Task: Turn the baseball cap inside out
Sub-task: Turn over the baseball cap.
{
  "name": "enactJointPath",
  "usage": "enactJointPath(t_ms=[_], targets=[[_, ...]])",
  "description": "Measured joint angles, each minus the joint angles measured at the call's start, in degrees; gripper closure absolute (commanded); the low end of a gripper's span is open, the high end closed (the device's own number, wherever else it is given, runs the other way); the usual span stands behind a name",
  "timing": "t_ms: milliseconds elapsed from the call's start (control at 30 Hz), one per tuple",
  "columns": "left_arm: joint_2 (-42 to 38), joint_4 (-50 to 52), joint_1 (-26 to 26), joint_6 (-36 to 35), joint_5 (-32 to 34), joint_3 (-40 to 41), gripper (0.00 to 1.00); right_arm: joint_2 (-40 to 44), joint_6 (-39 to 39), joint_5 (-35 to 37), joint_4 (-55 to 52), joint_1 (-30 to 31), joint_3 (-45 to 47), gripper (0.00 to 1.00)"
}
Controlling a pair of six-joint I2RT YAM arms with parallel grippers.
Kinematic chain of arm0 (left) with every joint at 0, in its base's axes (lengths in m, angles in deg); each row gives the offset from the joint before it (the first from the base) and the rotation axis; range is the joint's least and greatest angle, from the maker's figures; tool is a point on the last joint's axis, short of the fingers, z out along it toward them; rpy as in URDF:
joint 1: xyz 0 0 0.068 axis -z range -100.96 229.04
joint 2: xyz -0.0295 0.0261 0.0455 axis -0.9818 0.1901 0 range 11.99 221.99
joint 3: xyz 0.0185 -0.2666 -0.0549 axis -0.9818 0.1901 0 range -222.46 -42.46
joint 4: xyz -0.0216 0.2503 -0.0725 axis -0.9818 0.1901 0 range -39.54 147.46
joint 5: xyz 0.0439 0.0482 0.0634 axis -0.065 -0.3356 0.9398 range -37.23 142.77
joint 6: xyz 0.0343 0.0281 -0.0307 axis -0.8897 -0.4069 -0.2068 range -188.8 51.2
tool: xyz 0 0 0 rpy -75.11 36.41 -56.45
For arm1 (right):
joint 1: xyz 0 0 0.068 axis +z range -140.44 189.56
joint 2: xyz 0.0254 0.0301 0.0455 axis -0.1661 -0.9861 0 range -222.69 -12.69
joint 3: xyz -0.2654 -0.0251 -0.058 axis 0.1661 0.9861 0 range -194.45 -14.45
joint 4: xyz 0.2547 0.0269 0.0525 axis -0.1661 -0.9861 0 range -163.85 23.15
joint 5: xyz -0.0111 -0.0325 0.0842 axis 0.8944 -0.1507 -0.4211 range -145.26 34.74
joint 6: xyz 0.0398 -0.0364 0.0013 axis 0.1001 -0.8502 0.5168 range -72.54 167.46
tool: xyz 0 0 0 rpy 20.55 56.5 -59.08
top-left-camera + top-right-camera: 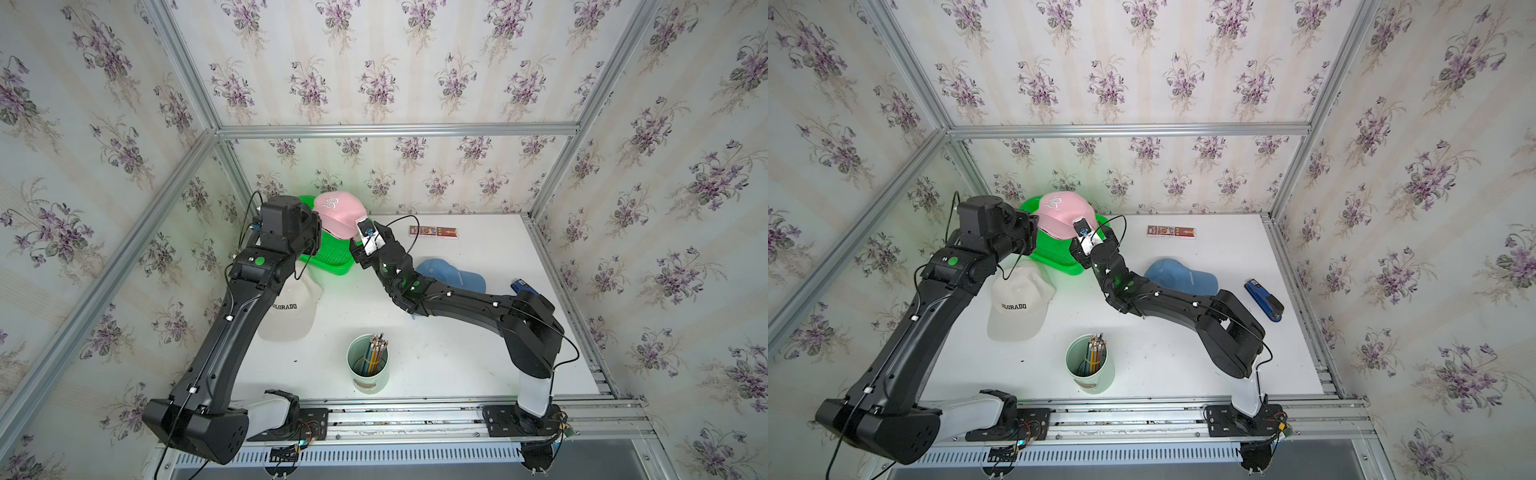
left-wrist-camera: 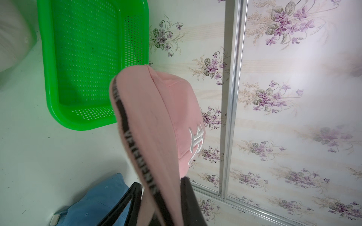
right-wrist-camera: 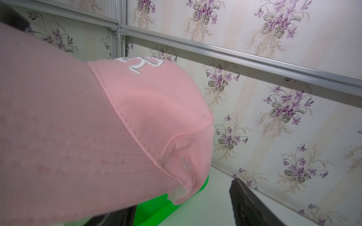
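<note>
Left gripper (image 2: 160, 185) clamped on the rim of the pink cap (image 1: 338, 212), where the black printed sweatband runs. Right gripper (image 3: 182, 199) has its jaws well apart beside the crown, with nothing pinched between them. The cap hangs in the air above the green basket (image 1: 328, 262) at the far left of the table (image 1: 457, 353), and its embroidered logo faces outward, so I judge it not yet inverted. For the step in hand I would hold the left clamp firm on the rim as an anchor. I would then bring the right fingers against the crown and press it through the opening, slowly, since the stiff front panel may resist and spring back. Close by: the basket directly beneath, the wallpapered back wall just behind, and the two wrists near one another, which leaves little room to swing. A white cap (image 1: 291, 311) and a blue cap (image 1: 453, 274) lie on the table on either side. A pencil cup (image 1: 368, 365), a blue stapler (image 1: 1264, 299) and a flat packet (image 1: 434, 232) stand well apart from the work.
</note>
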Motion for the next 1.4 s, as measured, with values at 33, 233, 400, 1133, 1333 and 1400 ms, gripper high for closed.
enactJointPath(t_ms=[33,233,400,1133,1333,1400], targets=[[0.0,0.0,0.1,0.0,-0.2,0.0,1.0,-0.3,-0.3,0.2,-0.2,0.0,-0.5,0.22],[0.2,-0.6,0.8,0.0,-1.5,0.6,1.0,-2.6,-2.7,2.2,-0.5,-0.2,-3.0,0.38],[0.1,-1.4,1.0,1.9,-1.8,1.3,1.0,-2.8,-3.9,3.5,-0.1,-1.0,-2.5,0.8],[4.4,-3.5,1.7,12.2,4.0,1.0,1.0,5.5,0.5,1.0,3.0,-1.4,9.6,0.4],[3.7,-4.6,1.7,13.3,3.9,3.3,1.0,6.7,2.5,-2.8,3.1,-5.5,11.3,0.29],[3.3,-4.7,1.7,13.3,3.9,3.5,1.0,6.6,3.5,-3.5,3.0,-6.7,11.5,0.26]])
